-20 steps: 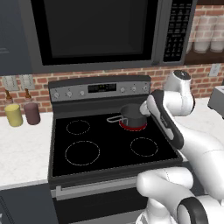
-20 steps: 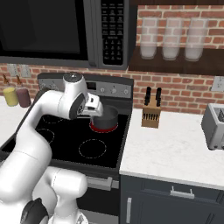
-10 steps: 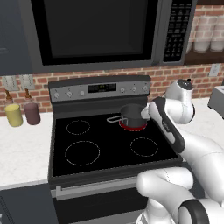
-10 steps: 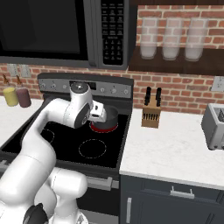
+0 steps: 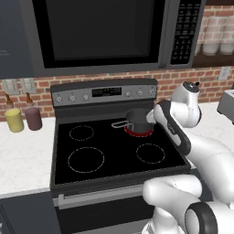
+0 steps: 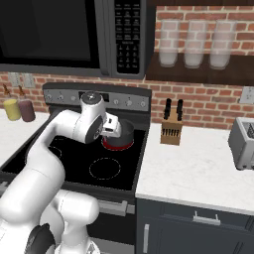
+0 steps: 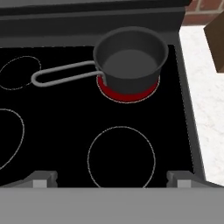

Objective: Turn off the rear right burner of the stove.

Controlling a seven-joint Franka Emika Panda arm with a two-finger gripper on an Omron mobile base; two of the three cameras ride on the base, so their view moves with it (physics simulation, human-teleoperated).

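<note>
While small round black-glass rear right burner (image 7: pixel 127 92) glows red under dark grey saucepan (image 7: pixel 130 57), gripper (image 7: pixel 111 179) hovers over front of black glass-top stove (image 5: pixel 109 155), jaws wide apart, empty; round steel knobs (image 5: pixel 139 93) lie beyond, on back panel.

The rear right burner (image 6: pixel 118 145) glows red under a dark saucepan (image 6: pixel 121 133) on the stove (image 6: pixel 79 158)
</note>
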